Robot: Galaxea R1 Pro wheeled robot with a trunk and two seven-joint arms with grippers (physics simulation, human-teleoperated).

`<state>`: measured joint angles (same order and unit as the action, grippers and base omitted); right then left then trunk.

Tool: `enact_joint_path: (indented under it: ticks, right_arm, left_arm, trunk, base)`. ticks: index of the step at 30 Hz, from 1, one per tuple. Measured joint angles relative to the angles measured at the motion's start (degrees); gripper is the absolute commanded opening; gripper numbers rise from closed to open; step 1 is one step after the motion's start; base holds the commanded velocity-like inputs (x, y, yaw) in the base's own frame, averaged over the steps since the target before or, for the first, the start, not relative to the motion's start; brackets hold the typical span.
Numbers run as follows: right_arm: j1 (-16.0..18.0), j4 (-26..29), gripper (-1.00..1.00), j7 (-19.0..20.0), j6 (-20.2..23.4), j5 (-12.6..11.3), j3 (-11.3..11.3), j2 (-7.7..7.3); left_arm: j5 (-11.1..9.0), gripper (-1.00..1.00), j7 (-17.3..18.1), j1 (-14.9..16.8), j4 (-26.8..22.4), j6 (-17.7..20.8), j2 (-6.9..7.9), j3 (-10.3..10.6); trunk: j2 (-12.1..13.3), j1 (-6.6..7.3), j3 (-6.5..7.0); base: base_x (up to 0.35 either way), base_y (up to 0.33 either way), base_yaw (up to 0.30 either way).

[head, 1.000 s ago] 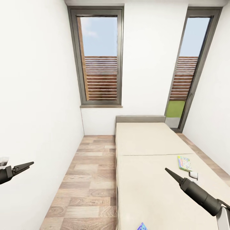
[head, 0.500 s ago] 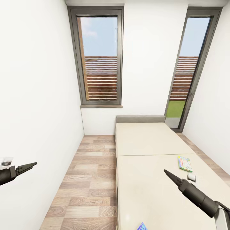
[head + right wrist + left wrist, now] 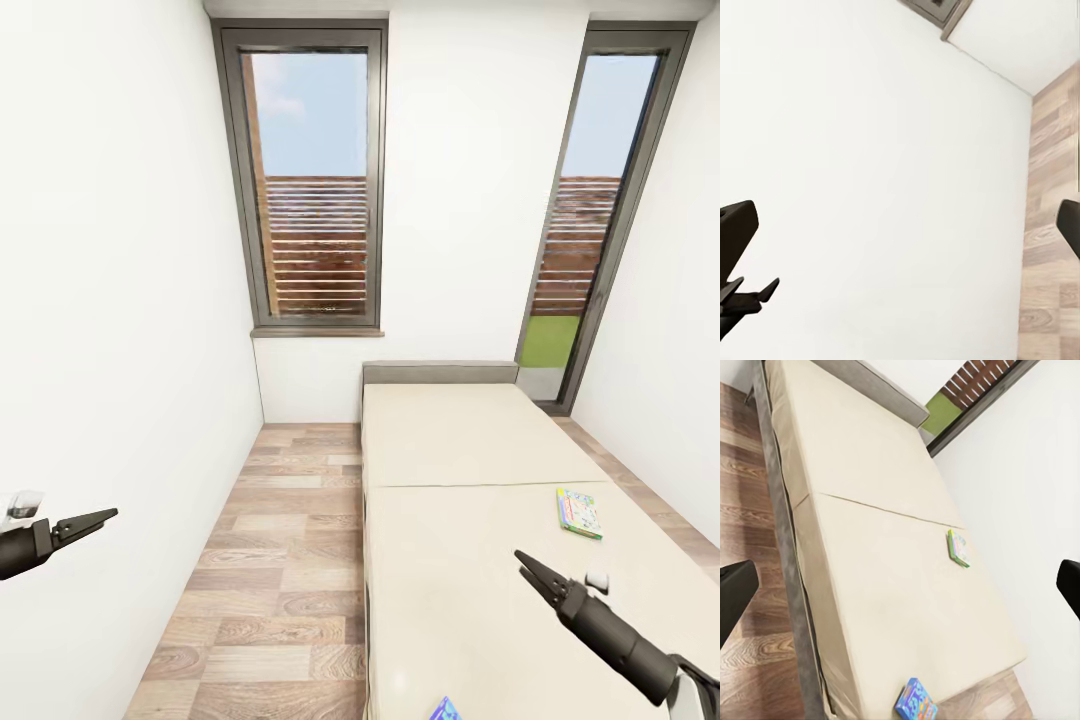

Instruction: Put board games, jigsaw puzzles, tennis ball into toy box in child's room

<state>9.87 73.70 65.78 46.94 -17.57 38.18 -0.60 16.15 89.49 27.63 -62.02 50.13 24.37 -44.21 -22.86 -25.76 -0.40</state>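
- A strip of wood-plank floor [image 3: 280, 560] runs between the white left wall [image 3: 120, 300] and the long left edge of the bed [image 3: 470, 520], open all the way up to the wall under the window [image 3: 312, 180].
- On the bed's right side a narrower band of floor shows, ending at a tall glazed door [image 3: 590, 220] by the head corner.
- The left gripper [image 3: 88, 522] hangs over the floor strip close to the left wall; in the head view its fingers look close together, but the left wrist view shows dark fingers [image 3: 735, 592] at opposite edges, so the jaws stand apart with nothing between them.
- The right gripper [image 3: 532, 574] hovers above the mattress toward the bed's right edge, its two tips wide apart and holding nothing.
- A pale green-edged board game [image 3: 579, 512] lies flat near the right edge of the bed, about midway along its length, beyond the right gripper and clear of it.
- A blue board game [image 3: 916, 701] with colourful lettering lies flat at the foot edge of the bed, near its corner; in the head view only its tip shows at the bottom edge.
- The mattress is plain beige, with a seam across its middle and a low grey headboard [image 3: 440, 372] against the far wall.
- Walls are white; slatted fencing and sky show through both openings.
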Motion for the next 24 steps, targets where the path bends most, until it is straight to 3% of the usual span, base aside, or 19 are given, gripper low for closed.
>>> enact_joint_path:
  ticks: [7,15,24]
  right_arm:
    - [-0.50,-2.72,1.00,-0.02,-0.07,-0.01,2.14,-1.50]
    - [-1.76,-6.20,1.00,0.14,-0.09,-0.08,2.72,-4.41]
    - [-2.81,-8.60,1.00,0.19,-0.85,-0.02,2.91,-5.69]
  left_arm:
    - [0.01,1.00,0.00,0.00,0.00,0.00,0.00,0.01]
    - [0.02,1.00,0.00,0.00,0.00,-0.01,0.00,0.02]
    - [0.03,1.00,0.00,0.00,0.00,-0.01,-0.01,0.02]
  trunk:
    - [0.00,0.00,0.00]
    - [0.00,0.00,0.00]
    - [0.00,0.00,0.00]
  base:
    - [0.000,0.000,0.000]
    - [0.000,0.000,0.000]
    - [0.000,0.000,0.000]
